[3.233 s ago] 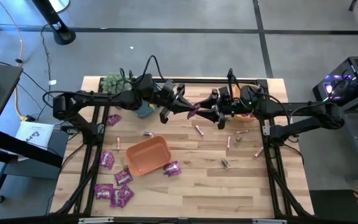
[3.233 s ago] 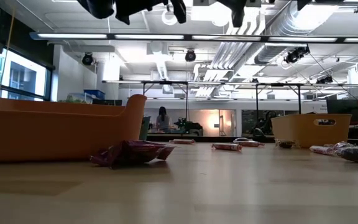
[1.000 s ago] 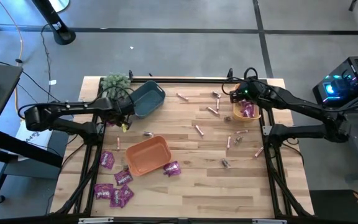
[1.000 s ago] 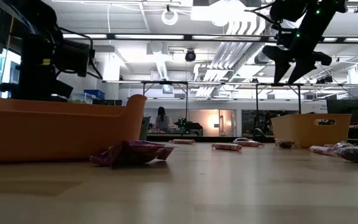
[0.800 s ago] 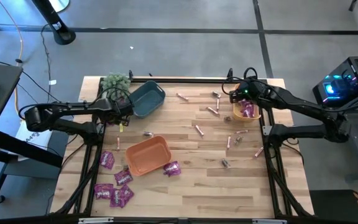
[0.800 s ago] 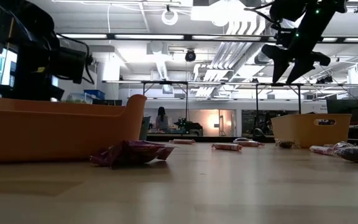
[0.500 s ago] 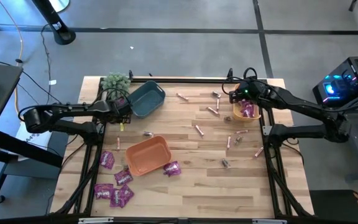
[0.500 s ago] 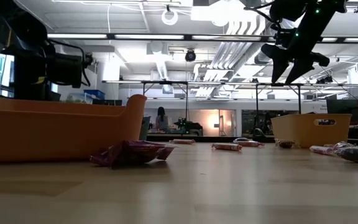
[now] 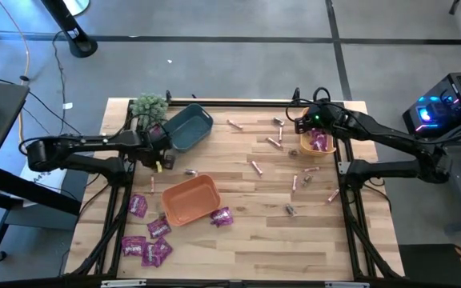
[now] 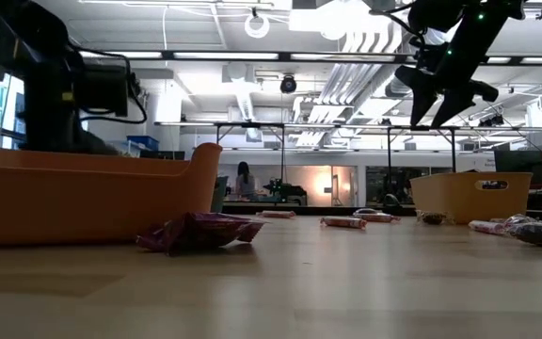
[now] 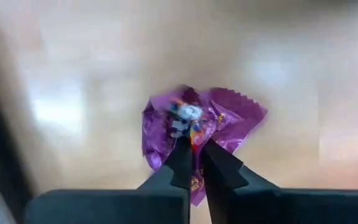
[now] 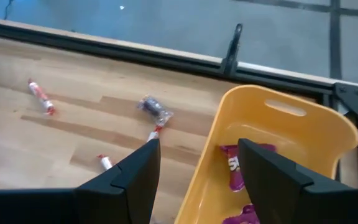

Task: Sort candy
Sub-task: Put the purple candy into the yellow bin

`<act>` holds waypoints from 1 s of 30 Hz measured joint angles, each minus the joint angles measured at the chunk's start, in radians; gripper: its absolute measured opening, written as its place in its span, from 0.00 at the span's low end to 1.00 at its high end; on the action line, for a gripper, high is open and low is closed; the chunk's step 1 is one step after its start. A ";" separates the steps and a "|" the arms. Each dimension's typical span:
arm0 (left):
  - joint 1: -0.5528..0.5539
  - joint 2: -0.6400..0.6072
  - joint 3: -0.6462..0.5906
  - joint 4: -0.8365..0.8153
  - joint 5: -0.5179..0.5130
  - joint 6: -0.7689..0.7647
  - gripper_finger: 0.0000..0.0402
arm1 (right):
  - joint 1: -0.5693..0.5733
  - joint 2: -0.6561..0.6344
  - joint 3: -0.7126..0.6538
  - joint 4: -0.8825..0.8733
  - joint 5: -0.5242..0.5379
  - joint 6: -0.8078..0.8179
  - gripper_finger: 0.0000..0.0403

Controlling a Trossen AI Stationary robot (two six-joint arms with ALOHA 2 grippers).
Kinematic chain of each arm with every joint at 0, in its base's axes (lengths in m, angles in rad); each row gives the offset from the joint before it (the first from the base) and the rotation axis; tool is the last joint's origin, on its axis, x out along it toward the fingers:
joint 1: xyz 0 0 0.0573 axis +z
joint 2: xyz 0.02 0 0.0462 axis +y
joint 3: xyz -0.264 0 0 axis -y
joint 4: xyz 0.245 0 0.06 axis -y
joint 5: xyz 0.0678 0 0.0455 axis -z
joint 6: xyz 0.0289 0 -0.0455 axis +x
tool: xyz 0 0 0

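Left wrist view has the left gripper (image 11: 194, 163) pinched on a purple candy packet (image 11: 222, 124), probably for the yellow bin (image 12: 291, 134) where the right gripper (image 12: 197, 171) hangs open.

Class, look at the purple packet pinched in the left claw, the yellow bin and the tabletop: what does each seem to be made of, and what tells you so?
Purple packet: likely thin glossy foil or plastic film; it crinkles, shines and has a zigzag edge.
Yellow bin: apparently moulded plastic, smooth and matte, with rounded rim and cut-out handle.
Tabletop: wood planks, judging by pale grain and seams, probably sealed.
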 joint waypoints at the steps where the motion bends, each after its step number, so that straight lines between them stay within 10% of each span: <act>1: -0.015 -0.025 0.029 -0.019 0.009 0.006 0.01 | 0.000 0.000 0.000 0.000 -0.010 -0.001 0.52; 8: -0.104 -0.211 0.251 -0.087 0.076 0.042 0.00 | 0.000 0.000 0.000 0.076 -0.181 -0.064 0.52; 16: -0.146 -0.178 0.362 0.431 0.047 0.210 0.00 | 0.063 0.016 0.000 0.693 -0.747 -0.084 0.52; 22: -0.149 0.095 0.444 0.656 0.011 0.329 0.00 | 0.182 0.072 0.001 1.020 -0.692 0.026 0.52; 30: -0.149 0.378 0.702 0.696 0.013 0.503 0.00 | 0.318 0.163 0.001 0.991 -0.487 -0.068 0.52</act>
